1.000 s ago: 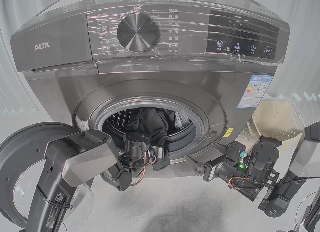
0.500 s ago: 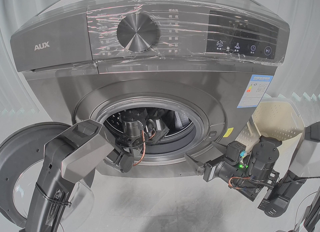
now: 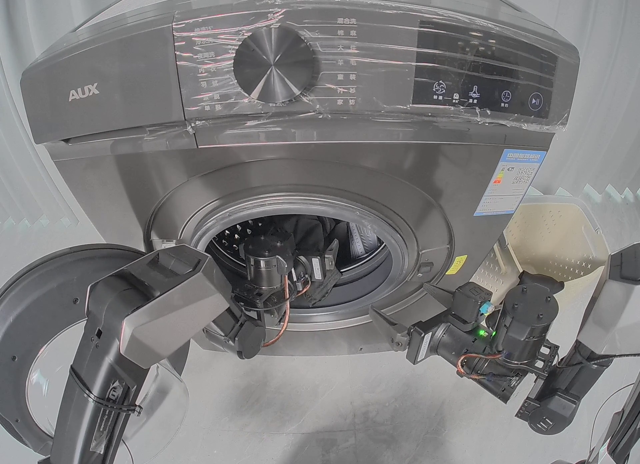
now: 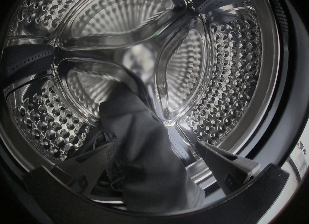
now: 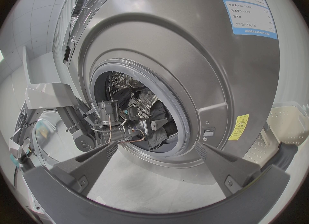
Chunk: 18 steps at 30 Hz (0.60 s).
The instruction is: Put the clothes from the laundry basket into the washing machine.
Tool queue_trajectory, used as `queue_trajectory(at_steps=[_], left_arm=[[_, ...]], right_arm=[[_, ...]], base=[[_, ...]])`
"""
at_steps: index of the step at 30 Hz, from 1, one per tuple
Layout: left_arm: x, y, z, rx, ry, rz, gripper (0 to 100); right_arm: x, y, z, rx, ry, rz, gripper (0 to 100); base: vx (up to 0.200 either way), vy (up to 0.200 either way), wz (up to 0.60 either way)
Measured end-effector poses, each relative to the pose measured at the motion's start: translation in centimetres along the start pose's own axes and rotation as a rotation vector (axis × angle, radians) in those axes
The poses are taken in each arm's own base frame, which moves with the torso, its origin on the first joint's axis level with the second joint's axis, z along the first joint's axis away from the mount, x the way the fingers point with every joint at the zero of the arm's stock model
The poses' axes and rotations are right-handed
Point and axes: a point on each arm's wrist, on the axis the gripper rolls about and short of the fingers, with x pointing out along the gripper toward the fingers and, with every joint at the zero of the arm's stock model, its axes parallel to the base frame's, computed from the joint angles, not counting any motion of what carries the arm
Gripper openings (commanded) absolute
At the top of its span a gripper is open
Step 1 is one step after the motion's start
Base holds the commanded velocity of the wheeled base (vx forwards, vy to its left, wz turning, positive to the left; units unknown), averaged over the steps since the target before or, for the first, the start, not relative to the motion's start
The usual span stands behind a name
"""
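The door (image 3: pixel 40 312) hangs open at the left of the washing machine (image 3: pixel 333 172). At the machine's right, your right arm partly hides the laundry basket (image 3: pixel 553 239). A dark garment (image 4: pixel 145 157) lies in the machine's drum (image 4: pixel 225 73), trailing over its lip. At the machine's mouth your left gripper (image 4: pixel 154 143) is spread wide, with the garment between its fingers but unclamped. Before the machine's lower right, your right gripper (image 5: pixel 156 144) gapes, holding nothing.

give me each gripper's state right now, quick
Left gripper: open, dark garment between its jaws, not clamped.
Right gripper: open, empty.
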Motion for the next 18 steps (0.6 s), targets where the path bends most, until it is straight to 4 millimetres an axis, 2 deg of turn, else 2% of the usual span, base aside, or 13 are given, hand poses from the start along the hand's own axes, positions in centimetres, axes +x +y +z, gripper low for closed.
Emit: queue_trajectory(at_steps=[6,13,14,18], left_arm=[[-1.0,-0.4,-1.4,0.019,0.067,-0.031,100],[-1.0,-0.2,-2.7,0.034,0.107,-0.033,100],[-1.0,-0.1,-2.8,0.035,0.108,-0.031,0],[-0.6,0.2,-3.1,0.038,0.109,-0.026,0]], right_arm=[[0.0,0.0,0.0,0.000,0.001,-0.001,100],[0.0,0.0,0.0,0.000,0.001,0.001,100],[0.0,0.0,0.0,0.000,0.000,0.001,100],[0.0,0.0,0.0,0.001,-0.002,0.002,100]], base=[[0.000,0.000,0.00],[0.000,0.000,0.00],[0.000,0.000,0.00],[0.000,0.000,0.00]])
